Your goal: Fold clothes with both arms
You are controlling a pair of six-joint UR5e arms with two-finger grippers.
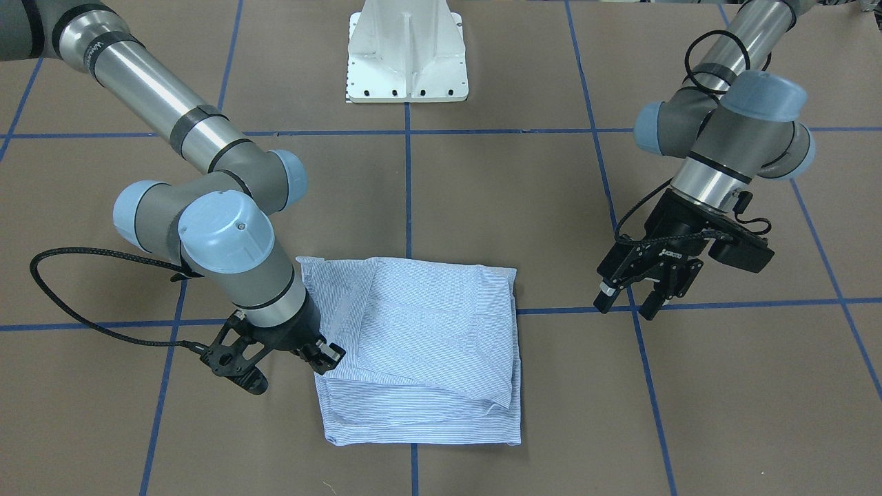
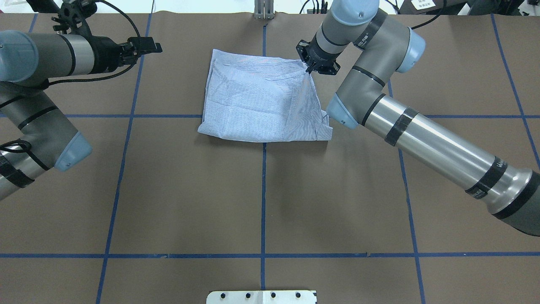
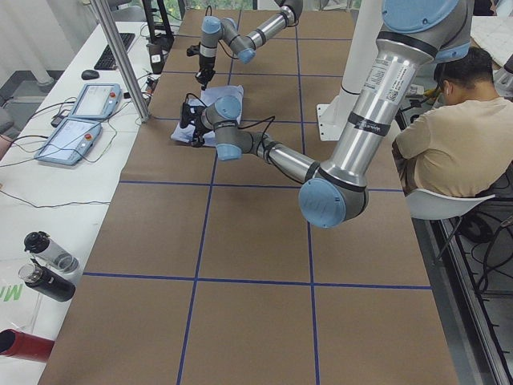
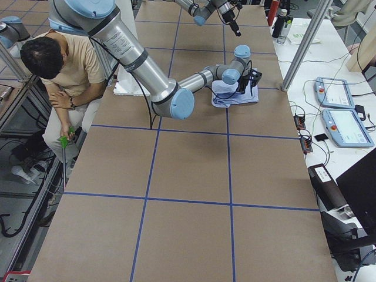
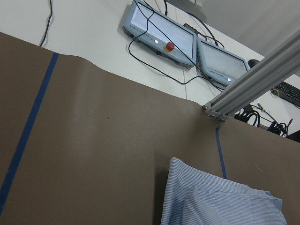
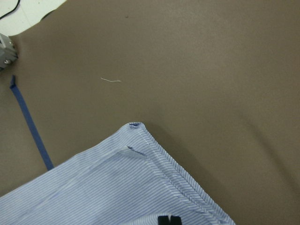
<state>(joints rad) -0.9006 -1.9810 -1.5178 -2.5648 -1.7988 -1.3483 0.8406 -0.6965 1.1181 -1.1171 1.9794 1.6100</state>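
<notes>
1 shirt [image 2: 261, 101], folded, lying flat mid-table [image 2: 261, 202]. Grippers x2: R gripper [image 1: 329, 356] clamped on shirt's corner, L gripper [image 1: 628, 301] spread, empty, well off to the side. R fingertips [image 6: 163, 219] mostly cut off in wrist cam.

Right gripper [image 1: 329, 357] reaches low, fingers [image 6: 168, 220] pinched together; left gripper [image 1: 626, 308] hovers, fingers apart.

The left arm [image 1: 713, 180] and right arm [image 1: 148, 86] were silver-grey tubes with light-blue joint caps, black bands and braided black cables; the black left gripper [image 1: 626, 308] bore white lettering.
</notes>
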